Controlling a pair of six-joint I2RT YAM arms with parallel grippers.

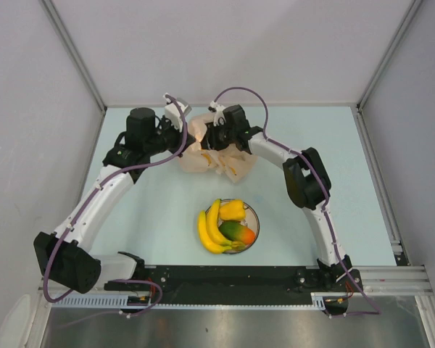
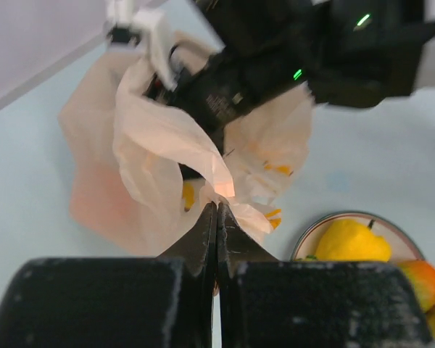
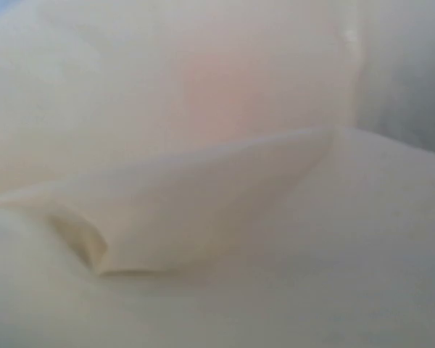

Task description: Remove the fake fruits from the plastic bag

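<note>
Bag work at the far side of the pale surface (image 1: pixel 167 217): you are pinching a fold of the thin, crinkly pale-orange plastic bag (image 2: pixel 152 138) with the left end effector (image 2: pixel 217 209), its fingers pressed together on the film. Hold that fold high and taut so the mouth gapes for the right end effector (image 1: pixel 214 138), which is sitting buried in plastic, its spread impossible to tell. Yellow plastic bananas (image 1: pixel 210 230), a green-red mango (image 1: pixel 235 232) and a yellow pepper-like piece (image 1: pixel 232 209) are lying on the round plate (image 1: pixel 257 217).
</note>
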